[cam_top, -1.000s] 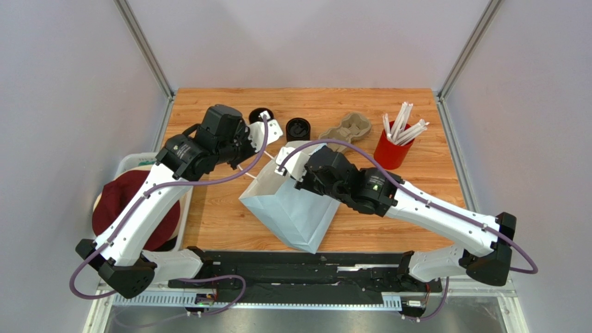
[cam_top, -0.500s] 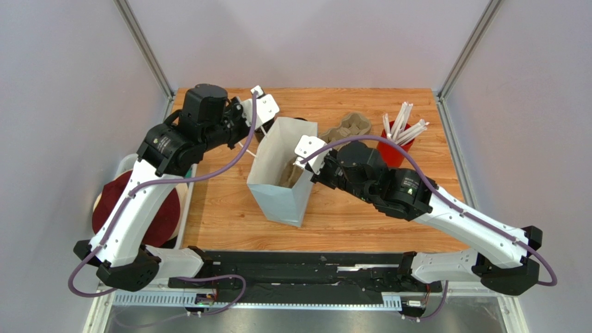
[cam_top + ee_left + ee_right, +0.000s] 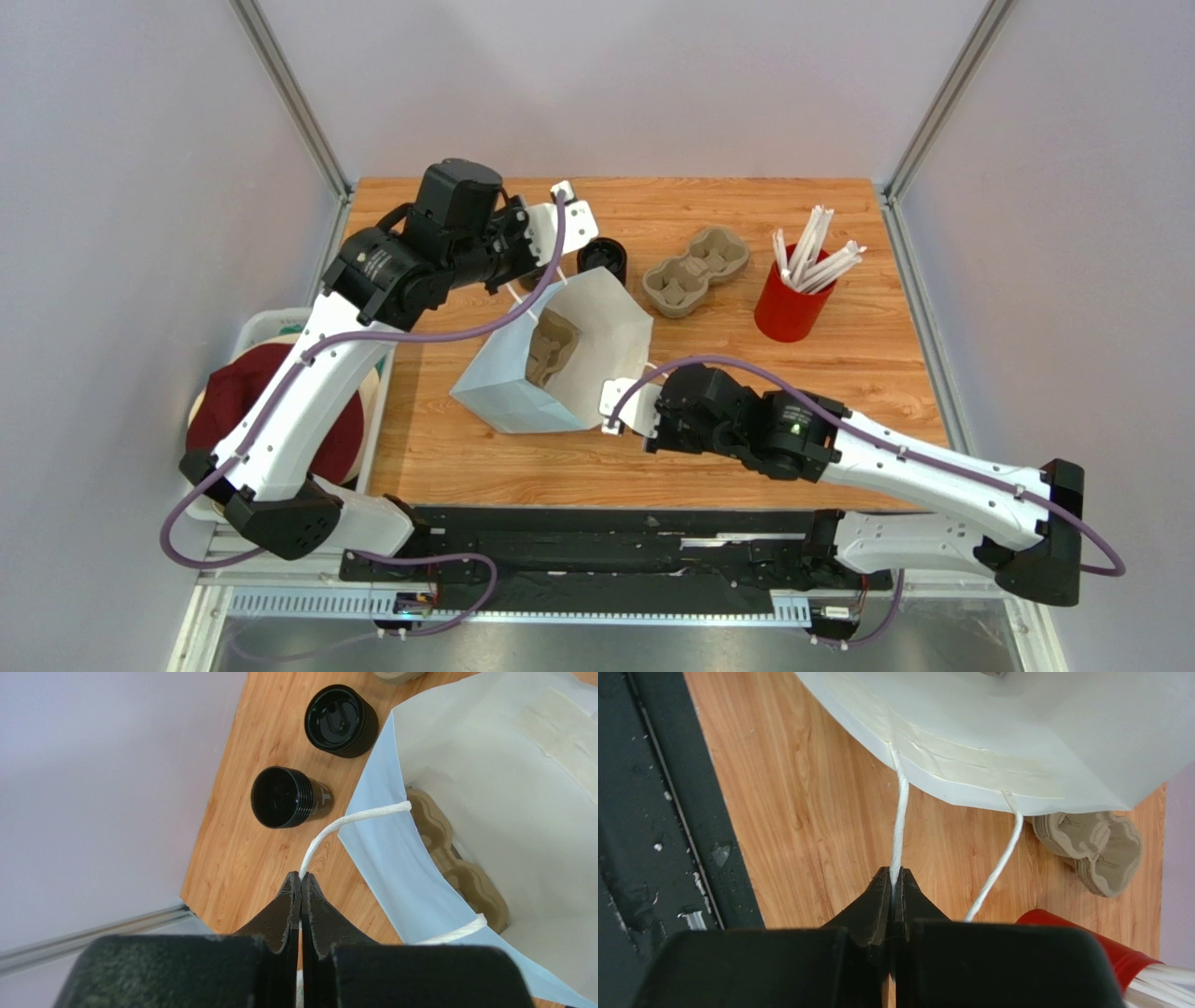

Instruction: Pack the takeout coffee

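Note:
The white paper bag sits tilted mid-table with its mouth pulled wide. A brown pulp cup carrier lies inside it. My left gripper is shut on the far string handle. My right gripper is shut on the near string handle. Behind the bag stand an open black cup with a ribbed rim and a short black piece topped by a lid. I cannot tell whether either one is the takeout coffee.
A second pulp carrier and a red cup of white straws stand at the back right. A black rail runs along the near edge. A dark red object lies in a white tray off the table's left side.
The bag was upright and now tilts with its mouth spread. The right gripper pulled its handle toward the near edge. The left gripper rose at the back.

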`<state>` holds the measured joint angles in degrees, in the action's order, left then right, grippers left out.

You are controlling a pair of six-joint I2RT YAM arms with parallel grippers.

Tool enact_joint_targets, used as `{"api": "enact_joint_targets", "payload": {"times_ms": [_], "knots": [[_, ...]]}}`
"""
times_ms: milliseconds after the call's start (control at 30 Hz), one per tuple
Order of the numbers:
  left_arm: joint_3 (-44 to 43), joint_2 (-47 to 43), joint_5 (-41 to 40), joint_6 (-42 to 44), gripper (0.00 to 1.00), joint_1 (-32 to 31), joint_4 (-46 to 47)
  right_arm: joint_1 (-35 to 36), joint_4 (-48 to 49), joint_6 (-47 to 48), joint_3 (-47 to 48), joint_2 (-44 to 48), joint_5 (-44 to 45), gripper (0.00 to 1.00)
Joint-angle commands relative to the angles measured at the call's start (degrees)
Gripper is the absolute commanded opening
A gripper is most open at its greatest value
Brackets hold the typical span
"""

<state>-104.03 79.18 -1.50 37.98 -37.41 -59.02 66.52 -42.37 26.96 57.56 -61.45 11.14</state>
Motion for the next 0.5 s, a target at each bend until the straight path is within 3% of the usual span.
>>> {"api": "enact_joint_targets", "payload": {"times_ms": [0, 267, 467], "knots": [[-3.5, 0.0, 3.0, 4.3, 0.00, -2.8, -2.0, 3.3, -0.5, 0.7, -3.2, 3.4, -2.5, 0.00], [-1.7, -0.6, 6.9, 7.5, 0.00, -6.5, -11.5, 12.4, 3.3, -3.8, -6.1, 0.3, -5.2, 0.00], [0.7, -0.1, 6.9, 9.0, 0.00, -7.9, -14.9, 17.3, 7.0, -4.1, -6.7, -4.5, -2.2, 0.00]]}}
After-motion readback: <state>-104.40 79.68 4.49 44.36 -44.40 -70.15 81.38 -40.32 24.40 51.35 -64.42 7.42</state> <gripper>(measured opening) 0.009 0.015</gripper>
